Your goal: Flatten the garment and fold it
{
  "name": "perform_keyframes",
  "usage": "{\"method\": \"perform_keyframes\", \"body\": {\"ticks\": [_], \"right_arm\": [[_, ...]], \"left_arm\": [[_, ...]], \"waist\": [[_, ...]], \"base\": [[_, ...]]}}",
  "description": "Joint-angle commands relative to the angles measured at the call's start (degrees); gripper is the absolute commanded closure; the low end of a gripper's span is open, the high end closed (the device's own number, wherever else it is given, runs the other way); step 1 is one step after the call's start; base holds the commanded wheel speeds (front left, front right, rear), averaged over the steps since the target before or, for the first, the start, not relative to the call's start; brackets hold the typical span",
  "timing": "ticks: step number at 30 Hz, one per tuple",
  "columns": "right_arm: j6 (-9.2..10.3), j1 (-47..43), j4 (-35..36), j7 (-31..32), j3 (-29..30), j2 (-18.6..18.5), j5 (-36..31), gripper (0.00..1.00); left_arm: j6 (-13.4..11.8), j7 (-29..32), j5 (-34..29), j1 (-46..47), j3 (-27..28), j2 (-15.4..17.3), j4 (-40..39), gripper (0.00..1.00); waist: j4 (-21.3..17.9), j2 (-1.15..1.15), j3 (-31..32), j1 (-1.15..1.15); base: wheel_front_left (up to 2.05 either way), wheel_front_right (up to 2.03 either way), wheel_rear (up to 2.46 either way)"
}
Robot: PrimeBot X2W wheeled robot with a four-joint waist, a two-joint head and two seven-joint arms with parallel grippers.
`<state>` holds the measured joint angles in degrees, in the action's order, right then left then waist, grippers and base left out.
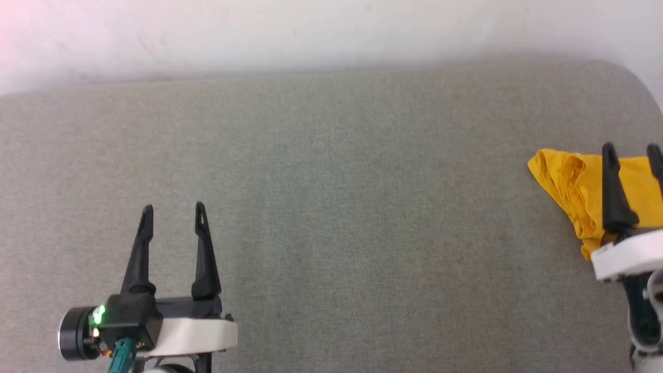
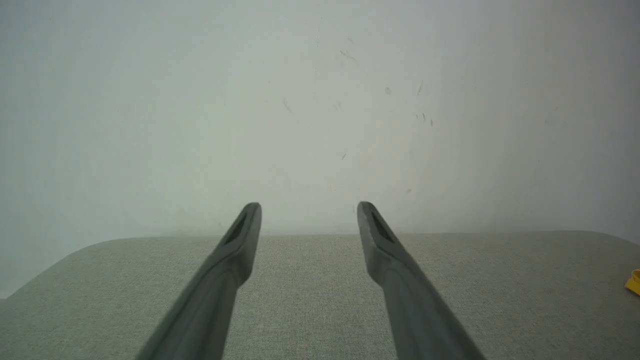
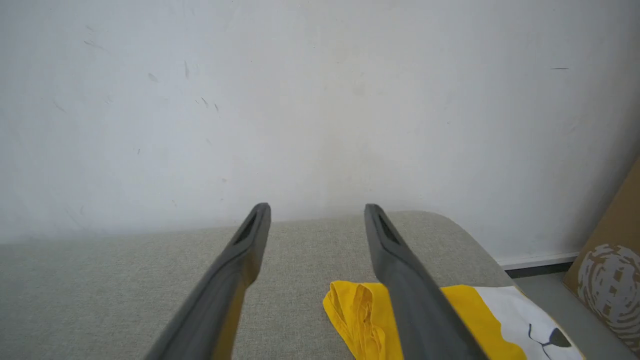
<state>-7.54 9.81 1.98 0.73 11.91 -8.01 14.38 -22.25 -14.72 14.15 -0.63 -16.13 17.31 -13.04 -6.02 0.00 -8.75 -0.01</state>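
garment (image 1: 580, 191) half behind right hand (image 1: 632, 150)

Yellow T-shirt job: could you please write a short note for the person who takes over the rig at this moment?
Left claw: open, empty, over the bare grey padded surface, far from the T-shirt.
Right claw: open, empty, over the T-shirt, not gripping it.
T-shirt: bunched at the surface's right end, white print partly showing.
Done: nothing yet.
Left: grasp it, spread it flat, then fold it.
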Motion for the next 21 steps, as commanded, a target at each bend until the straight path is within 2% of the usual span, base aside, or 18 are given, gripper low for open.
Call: {"method": "perform_keyframes", "body": {"ticks": [1,9,17,21], "right_arm": [[0.05,-1.49,0.76,-0.72,-0.04,0.76,-0.46,0.00],[0.05,-8.18,2.11,-3.02,-1.72,3.88,-2.87,0.00],[0.05,-11.77,-1.02,-5.87,-2.80,4.93,-5.20,0.00],[0.05,-13.72,-3.52,-7.62,-2.97,5.09,-3.87,0.00]], "left_arm": [[0.17,-0.24,0.33,-0.87,0.26,-0.05,-0.04,0.00],[0.91,-0.26,1.95,-4.45,0.05,-0.94,1.56,0.00],[4.28,-0.27,4.19,-6.18,-0.03,-2.22,4.06,0.00],[6.02,-0.28,4.72,-6.72,0.00,-3.48,5.71,0.00]], "waist": [[1.28,0.00,2.46,0.01],[2.70,0.00,5.53,0.01],[4.04,0.00,7.10,0.01],[4.64,0.00,7.49,0.01]], "base": [[0.00,0.00,0.00],[0.00,0.00,0.00],[0.00,0.00,0.00],[0.00,0.00,0.00]]}}
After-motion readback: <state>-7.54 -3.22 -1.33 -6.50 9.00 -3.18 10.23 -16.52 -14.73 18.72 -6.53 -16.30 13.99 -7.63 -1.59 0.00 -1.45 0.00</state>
